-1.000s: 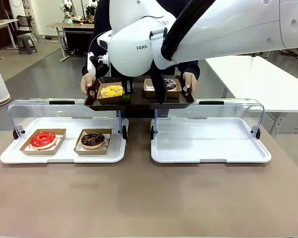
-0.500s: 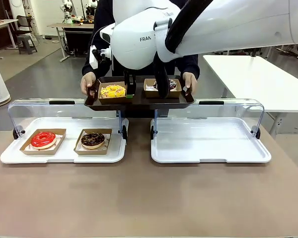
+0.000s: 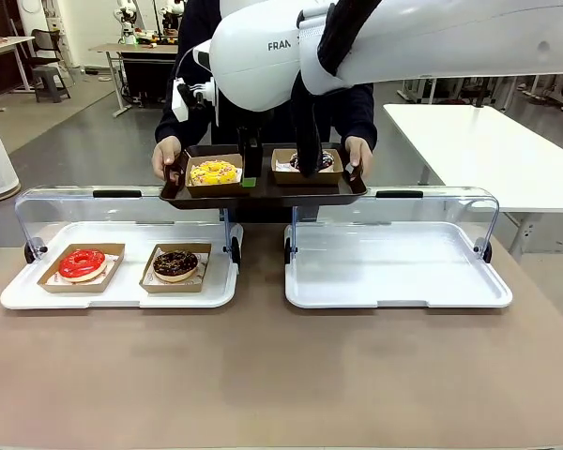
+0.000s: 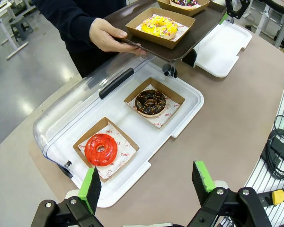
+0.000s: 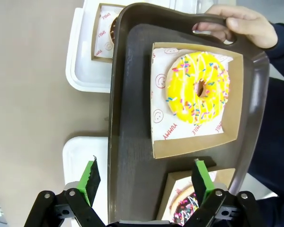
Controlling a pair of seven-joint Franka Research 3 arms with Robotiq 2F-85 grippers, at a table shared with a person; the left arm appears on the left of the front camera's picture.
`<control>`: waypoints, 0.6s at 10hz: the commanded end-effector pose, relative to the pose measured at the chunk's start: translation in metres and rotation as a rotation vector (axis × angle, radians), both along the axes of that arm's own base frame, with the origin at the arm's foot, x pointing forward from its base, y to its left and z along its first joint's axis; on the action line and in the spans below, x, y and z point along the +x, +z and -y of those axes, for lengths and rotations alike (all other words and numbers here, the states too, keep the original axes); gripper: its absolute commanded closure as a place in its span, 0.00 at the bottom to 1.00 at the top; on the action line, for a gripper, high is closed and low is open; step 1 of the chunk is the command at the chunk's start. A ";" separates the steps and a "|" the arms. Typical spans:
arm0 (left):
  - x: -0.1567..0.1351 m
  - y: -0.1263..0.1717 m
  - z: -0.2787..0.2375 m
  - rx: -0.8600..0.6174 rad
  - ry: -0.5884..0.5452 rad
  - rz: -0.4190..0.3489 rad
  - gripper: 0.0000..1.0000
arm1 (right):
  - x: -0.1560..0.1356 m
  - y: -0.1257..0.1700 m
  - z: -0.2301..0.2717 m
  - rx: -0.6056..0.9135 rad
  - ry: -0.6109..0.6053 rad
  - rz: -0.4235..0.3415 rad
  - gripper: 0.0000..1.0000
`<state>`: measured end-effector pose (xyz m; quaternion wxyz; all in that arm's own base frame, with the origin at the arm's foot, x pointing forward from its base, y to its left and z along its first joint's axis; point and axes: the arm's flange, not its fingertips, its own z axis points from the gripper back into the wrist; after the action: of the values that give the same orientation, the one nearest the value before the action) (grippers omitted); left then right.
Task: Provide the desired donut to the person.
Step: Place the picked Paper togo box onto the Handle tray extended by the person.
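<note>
The person (image 3: 263,84) stands at the far side holding a dark brown tray (image 3: 263,192) by both ends above the display cases. On it sit two cardboard boxes: a yellow sprinkled donut (image 3: 212,172) toward the robot's left and a dark sprinkled donut (image 3: 321,159) toward its right, partly hidden behind the arm. The right gripper (image 5: 144,182) hangs over the tray, fingers spread wide with nothing between them — its wrist view looks straight down at the yellow donut's box just ahead of the pads, the other box at the bottom edge. Judgement: delivery looks done or nearly so, with the yellow donut resting flat on the tray and the gripper let go of it. Which donut was the one asked for cannot be told from the pictures. The left gripper (image 4: 149,182) is also spread and empty, hovering above the near table (image 3: 263,375). Below it the left display tray (image 3: 122,292) holds a red glazed donut (image 3: 81,263) and a chocolate donut (image 3: 175,263), each in its own box, clear lid (image 3: 122,202) flipped back. The right display tray (image 3: 399,272) holds no box, lid up too. What is likely left — get the right arm clear of the tray so the person can take it away; possibly close the lids, though the task does not say so.
</note>
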<state>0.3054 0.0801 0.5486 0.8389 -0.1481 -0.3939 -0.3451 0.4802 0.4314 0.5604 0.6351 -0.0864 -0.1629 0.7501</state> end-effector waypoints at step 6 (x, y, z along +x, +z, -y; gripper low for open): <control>0.000 -0.001 -0.001 -0.007 -0.007 0.003 0.00 | 0.001 0.001 0.001 0.005 -0.003 -0.006 0.00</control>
<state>0.3054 0.0801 0.5486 0.8389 -0.1481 -0.3939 -0.3451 0.4804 0.4307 0.5631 0.6393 -0.0741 -0.1570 0.7491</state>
